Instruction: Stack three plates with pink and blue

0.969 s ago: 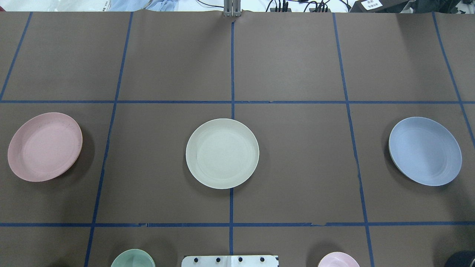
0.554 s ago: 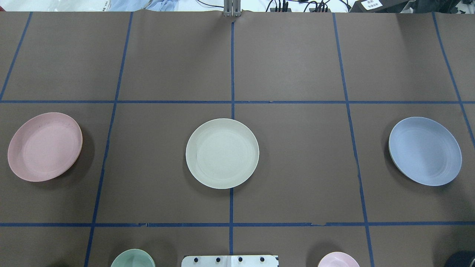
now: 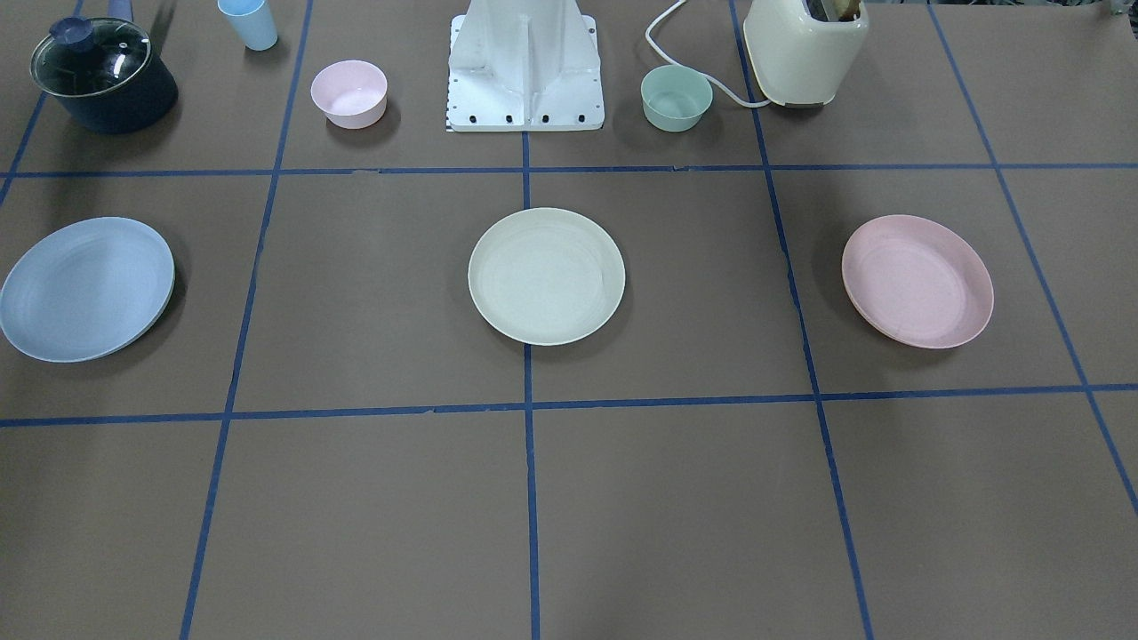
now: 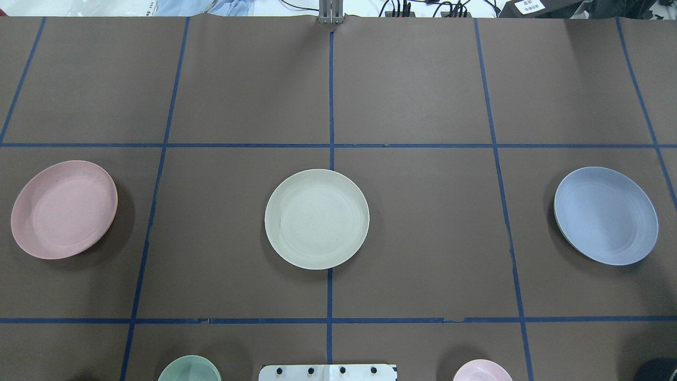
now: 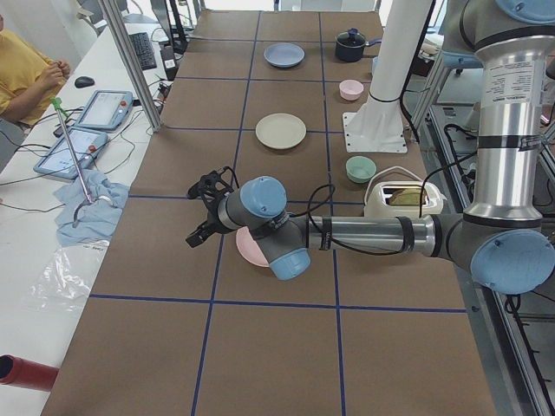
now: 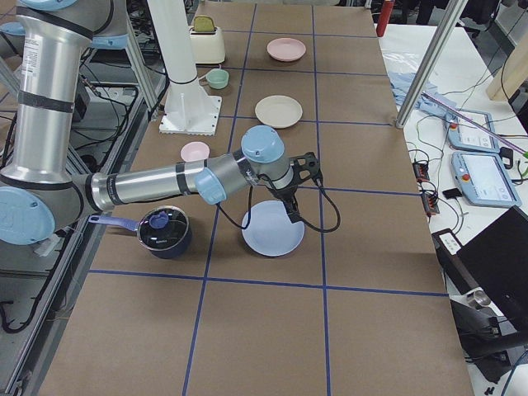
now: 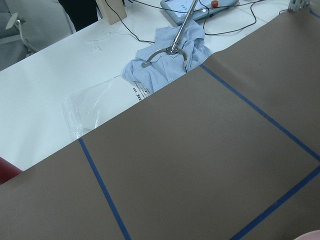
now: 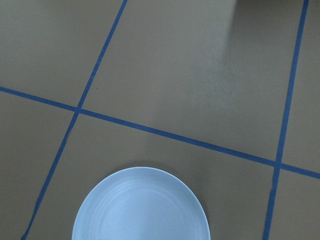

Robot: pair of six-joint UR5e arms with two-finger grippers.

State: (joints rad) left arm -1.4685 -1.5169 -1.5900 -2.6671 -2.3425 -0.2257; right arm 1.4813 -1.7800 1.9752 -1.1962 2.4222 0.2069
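At 9 o'clock overhead, we log round pink plate (image 4: 63, 209); at 3, round blue plate (image 4: 606, 215). Side views alone show left gripper (image 5: 205, 209), right gripper (image 6: 303, 188); we cannot tell their grip.

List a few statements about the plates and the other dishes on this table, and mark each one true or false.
1. The pink plate, cream plate and blue plate lie apart, none stacked. True.
2. The pink plate is on the robot's right. False: it is on the robot's left; the blue plate is on its right.
3. The green bowl sits on the cream plate. False: it stands on the table beside the robot's base.
4. The dark pot has its glass lid on. True.
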